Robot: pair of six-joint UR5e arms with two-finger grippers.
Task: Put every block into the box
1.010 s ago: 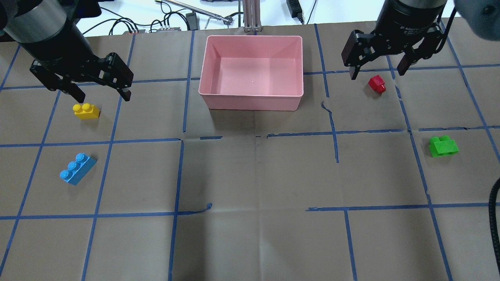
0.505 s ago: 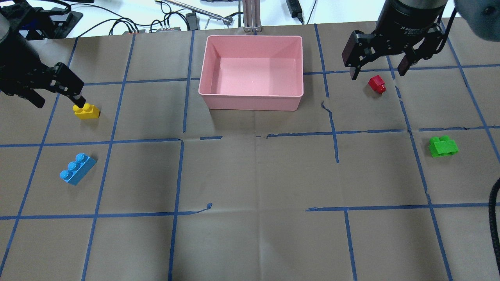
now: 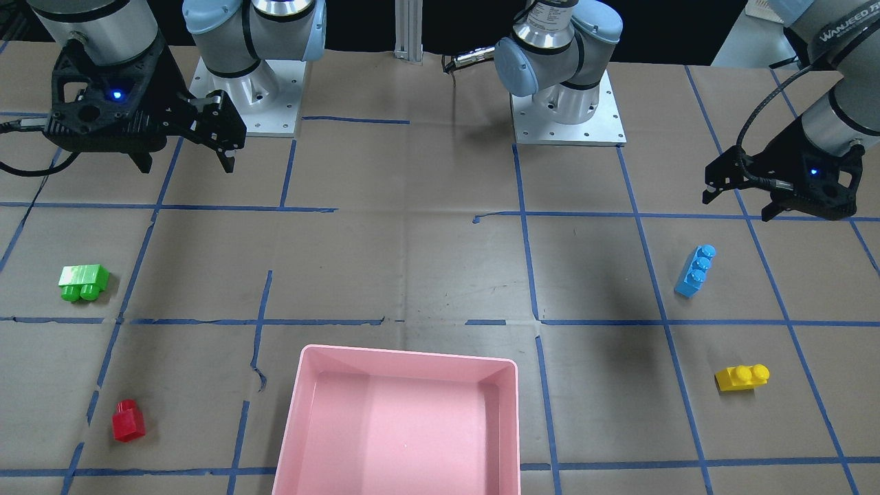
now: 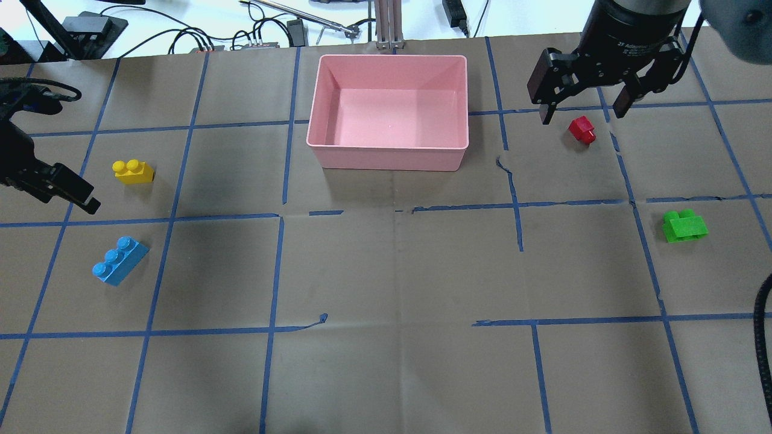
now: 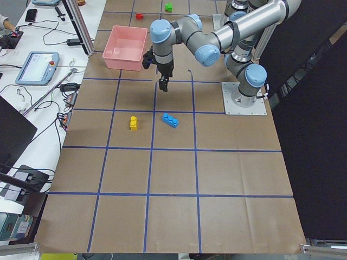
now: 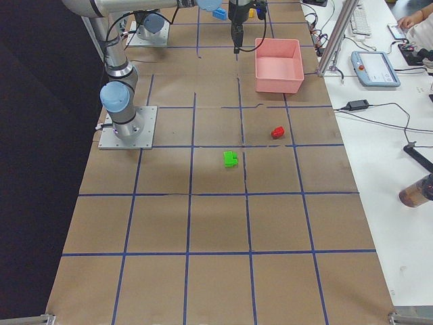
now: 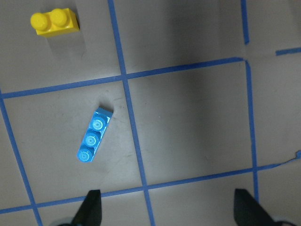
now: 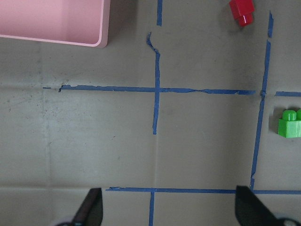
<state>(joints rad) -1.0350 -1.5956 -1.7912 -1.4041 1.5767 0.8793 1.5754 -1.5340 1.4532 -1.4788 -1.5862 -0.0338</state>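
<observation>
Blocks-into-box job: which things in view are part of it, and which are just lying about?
Part of the job:
- blue block
- yellow block
- green block
- red block
- pink box, nothing in it yet

Just lying about, on the white bench beyond the table:
- teach pendant
- power adapter
- metal rod

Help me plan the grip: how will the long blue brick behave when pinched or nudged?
The blue brick looks like rigid moulded plastic, so it should probably keep its shape when pinched. It lies flat, studs up, so rolling or tipping seems unlikely. Being long, a push near one end would likely spin it.
</observation>
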